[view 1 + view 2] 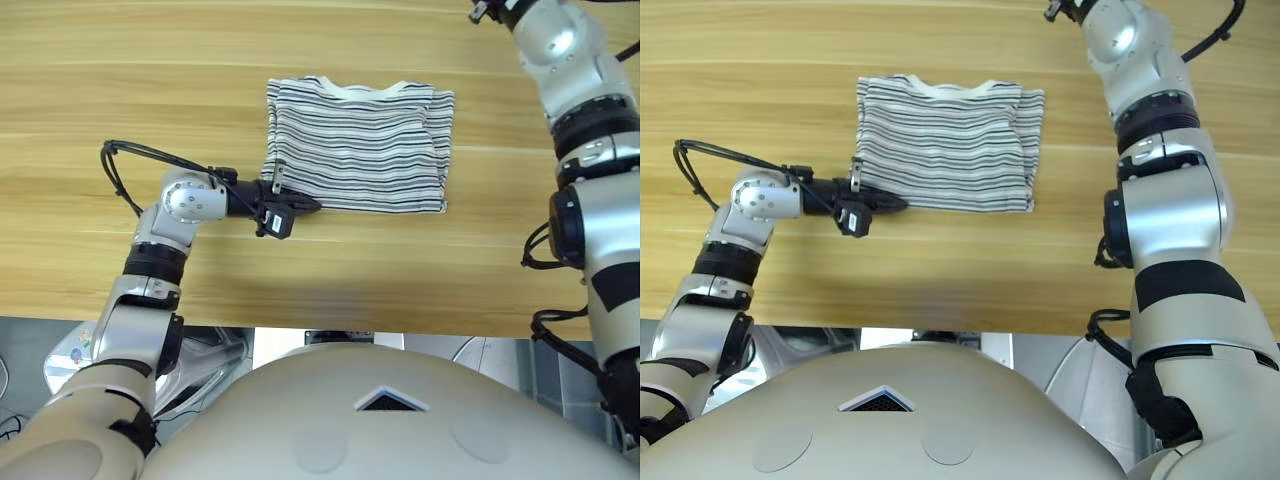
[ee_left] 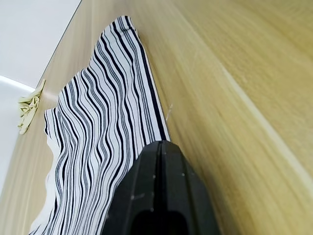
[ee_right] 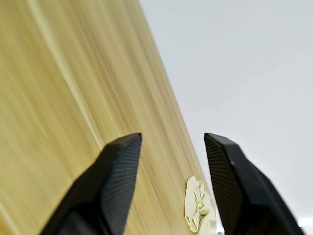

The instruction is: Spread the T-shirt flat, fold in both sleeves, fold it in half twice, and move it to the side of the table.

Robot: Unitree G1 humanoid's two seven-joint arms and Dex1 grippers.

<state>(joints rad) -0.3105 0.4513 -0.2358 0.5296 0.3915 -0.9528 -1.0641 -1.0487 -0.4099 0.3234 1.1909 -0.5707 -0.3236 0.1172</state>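
Nearest to me, the left gripper is lying low over the wooden table, its arm reaching in from the left side. Its two black fingers are pressing flat against each other with no gap between them, and their tips are sitting right at the near left corner of the T-shirt; I cannot tell whether any cloth is caught between them. The T-shirt, striped in dark and white, is lying folded into a neat block around the middle of the table, with its pale collar pointing toward the far side and a doubled edge running down its right side. Further back, the right gripper is hanging over the far right part of the table, well apart from the shirt, its fingers standing wide apart and holding nothing. A crumpled pale yellow scrap is lying right by the table's far edge.
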